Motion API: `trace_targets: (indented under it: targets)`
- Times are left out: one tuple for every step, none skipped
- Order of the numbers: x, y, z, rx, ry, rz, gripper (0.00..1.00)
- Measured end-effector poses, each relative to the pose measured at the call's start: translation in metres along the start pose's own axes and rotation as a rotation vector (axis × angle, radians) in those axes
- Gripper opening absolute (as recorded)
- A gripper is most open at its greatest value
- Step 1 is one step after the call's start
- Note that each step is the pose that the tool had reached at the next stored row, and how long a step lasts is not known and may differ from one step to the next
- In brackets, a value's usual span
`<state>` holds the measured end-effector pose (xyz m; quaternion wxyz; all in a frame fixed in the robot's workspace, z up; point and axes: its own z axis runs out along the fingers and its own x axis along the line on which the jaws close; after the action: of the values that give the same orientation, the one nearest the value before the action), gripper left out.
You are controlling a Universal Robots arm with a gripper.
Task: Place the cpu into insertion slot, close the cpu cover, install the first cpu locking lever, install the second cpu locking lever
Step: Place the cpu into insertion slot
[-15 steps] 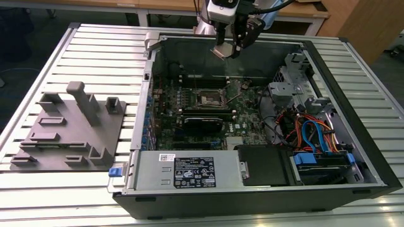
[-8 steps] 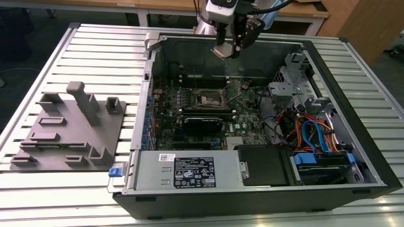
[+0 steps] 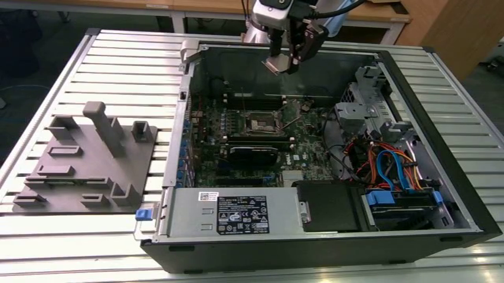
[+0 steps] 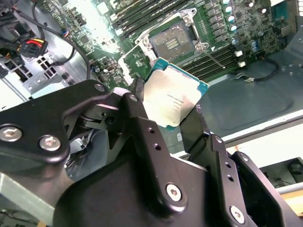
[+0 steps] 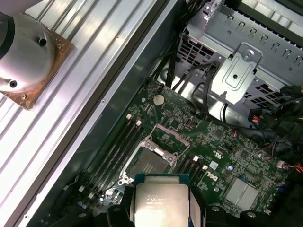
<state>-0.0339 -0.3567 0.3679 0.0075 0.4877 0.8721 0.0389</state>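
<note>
Pale slatted metal counter (image 3: 63,65) carries the open black steel computer case (image 3: 445,130), laid on its side. The green motherboard (image 3: 236,147) inside it sits well below the claw (image 4: 166,101).

I read the claw as closed down on the small flat square silver-grey cpu (image 5: 161,204). Its black fingers (image 4: 199,127) pinch two opposite edges, and the chip hangs clear in the air. The square dark insertion slot with its silvery rim (image 5: 151,163) lies below the claw, well apart from it, uncovered and with nothing in it.

Risks, my judgement:
- The hold is on thin edges only, so a slip would drop the chip onto the board.
- In the second wrist view the chip looks turned relative to the slot. Lowered that way, a corner could strike the contacts and bend them.
</note>
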Motion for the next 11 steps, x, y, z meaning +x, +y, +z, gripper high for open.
trace_targets:
  targets:
    - [0.0000,0.0000,0.0004,0.0028,0.0018,0.002,0.54]
    - [0.0000,-0.0001,0.0008,0.0049,0.0029,0.005,0.54]
    - [0.0000,-0.0001,0.0012,0.0057,0.0031,0.010,0.54]
    - [0.0000,-0.0001,0.0016,0.0056,0.0026,0.018,0.54]
    - [-0.0001,-0.0002,0.0022,0.0053,0.0019,0.029,0.54]
    - [-0.0001,-0.0002,0.0028,0.0049,0.0007,0.045,0.54]
    - [-0.0001,-0.0003,0.0034,0.0045,-0.0006,0.062,0.54]
    - [-0.0001,-0.0003,0.0041,0.0039,-0.0019,0.080,0.54]
    - [-0.0001,-0.0004,0.0046,0.0035,-0.0032,0.098,0.54]
    - [-0.0001,-0.0004,0.0051,0.0031,-0.0045,0.115,0.54]
    - [-0.0001,-0.0004,0.0054,0.0026,-0.0056,0.131,0.54]
